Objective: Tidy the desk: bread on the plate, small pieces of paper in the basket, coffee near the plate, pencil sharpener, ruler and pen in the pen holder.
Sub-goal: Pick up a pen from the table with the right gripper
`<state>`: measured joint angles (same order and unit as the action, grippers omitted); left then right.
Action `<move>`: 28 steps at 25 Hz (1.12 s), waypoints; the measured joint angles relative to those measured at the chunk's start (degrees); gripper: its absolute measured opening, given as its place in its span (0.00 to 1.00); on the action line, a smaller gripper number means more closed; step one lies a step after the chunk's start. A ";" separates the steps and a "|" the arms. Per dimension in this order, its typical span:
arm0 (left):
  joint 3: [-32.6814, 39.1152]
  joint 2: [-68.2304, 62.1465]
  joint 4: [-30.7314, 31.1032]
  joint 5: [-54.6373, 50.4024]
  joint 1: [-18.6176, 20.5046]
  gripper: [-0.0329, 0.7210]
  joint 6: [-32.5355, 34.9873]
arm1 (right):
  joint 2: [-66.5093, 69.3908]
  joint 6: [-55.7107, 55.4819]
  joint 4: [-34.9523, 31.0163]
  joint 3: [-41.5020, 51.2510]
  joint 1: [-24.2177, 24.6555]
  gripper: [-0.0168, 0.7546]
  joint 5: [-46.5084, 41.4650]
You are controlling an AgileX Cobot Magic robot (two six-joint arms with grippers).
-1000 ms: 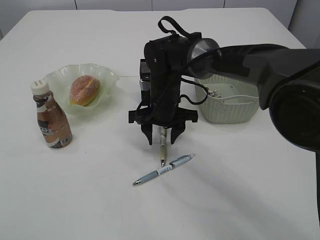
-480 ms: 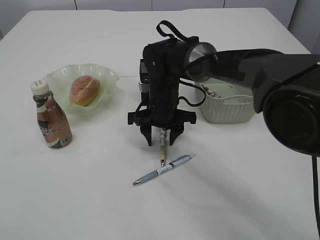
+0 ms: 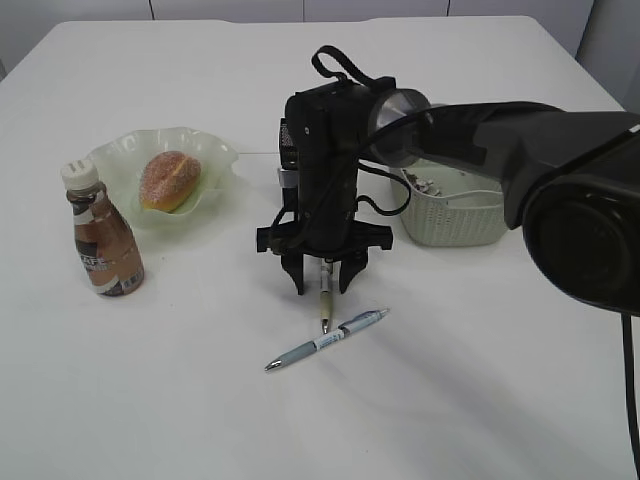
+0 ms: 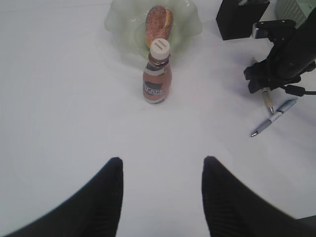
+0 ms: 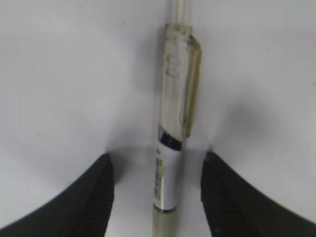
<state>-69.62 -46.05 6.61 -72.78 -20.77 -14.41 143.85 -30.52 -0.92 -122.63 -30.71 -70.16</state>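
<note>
Altogether, counted by kind:

Worktop: one plain white worktop (image 3: 480,380) carries everything.

Pens: two. One pen with a clear barrel and clip (image 5: 174,123) lies flat on the worktop between the right arm's fingers, pointing toward the camera in the exterior view. The second, a blue-grey pen (image 3: 328,340), lies at a slant just in front of it, near its tip; whether they touch cannot be told.

Right gripper (image 3: 322,283): one, pointing straight down over the clear pen. Its jaws stand apart, one finger on each side of the barrel, with a gap on both sides in the right wrist view, so the pen is not clamped.

Left gripper (image 4: 160,197): one, hanging above bare worktop well away from everything. Its jaws stand apart with nothing between them.

Bread: one sugared bun (image 3: 169,180), lying in the plate.

Plate: one pale green ruffled dish (image 3: 215,150), at the left of the worktop.

Coffee: one brown bottle (image 3: 105,240) with a white cap, upright just in front of the plate.

Basket: one grey-green basket (image 3: 455,225), right of the arm, with scraps of paper (image 3: 432,185) inside; their number cannot be told.

Pen holder: one black box (image 4: 239,19), mostly hidden behind the right arm in the exterior view.
</note>
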 joint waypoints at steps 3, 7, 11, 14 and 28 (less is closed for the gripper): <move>0.00 0.00 -0.23 0.00 0.00 0.54 0.00 | 0.00 0.00 0.00 0.00 0.00 0.60 0.00; 0.00 0.00 -0.36 0.00 0.00 0.54 0.00 | 0.00 -0.04 0.00 0.00 0.00 0.60 0.00; 0.00 0.00 -0.58 0.00 0.00 0.54 0.00 | 0.00 -0.04 0.00 0.00 0.00 0.60 0.00; 0.00 0.00 -1.06 0.00 0.00 0.54 0.00 | 0.00 -0.04 0.00 0.00 0.00 0.59 0.00; 0.00 0.00 -2.22 0.00 0.00 0.54 0.45 | 0.12 0.53 0.03 -0.24 0.00 0.14 0.00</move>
<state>-69.62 -46.05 4.39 -72.78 -20.77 -13.96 143.97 -30.00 -0.88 -122.87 -30.71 -70.16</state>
